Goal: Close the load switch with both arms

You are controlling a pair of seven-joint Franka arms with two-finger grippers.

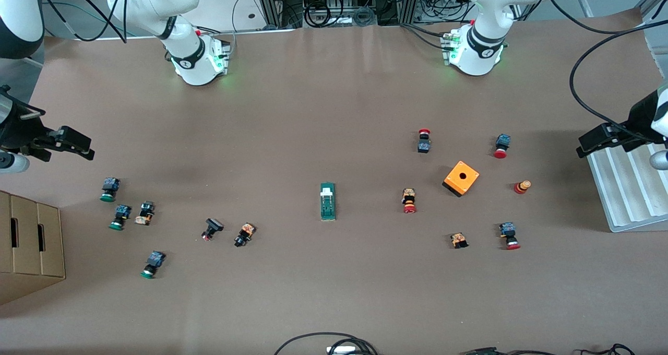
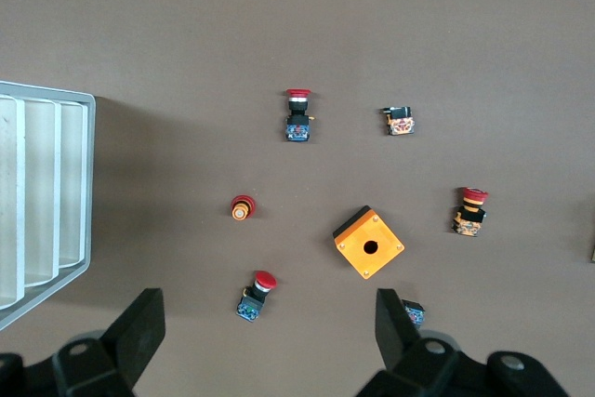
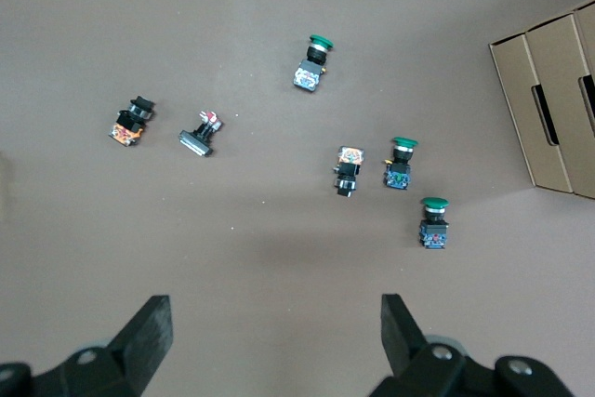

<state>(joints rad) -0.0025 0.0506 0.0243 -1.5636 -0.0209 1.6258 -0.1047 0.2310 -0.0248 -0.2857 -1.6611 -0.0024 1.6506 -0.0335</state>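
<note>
Load switch (image 1: 327, 201) lies flat mid-table, untouched — left gripper (image 2: 270, 341) hangs with jaws wide apart above the orange box (image 1: 461, 178) end, right gripper (image 3: 276, 341) likewise spread above the green-capped buttons (image 1: 121, 216)

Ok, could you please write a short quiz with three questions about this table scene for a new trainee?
1. True or false: the left gripper is shut on the load switch.
2. Which thing lies nearer to the front camera: the orange box or the load switch?
3. Multiple choice: the cardboard box stands at (A) the right arm's end of the table, (B) the left arm's end, (C) the middle.

Key:
1. False. Both the left gripper and the right gripper are open, up over the ends of the table, holding nothing.
2. The load switch.
3. A.
</note>
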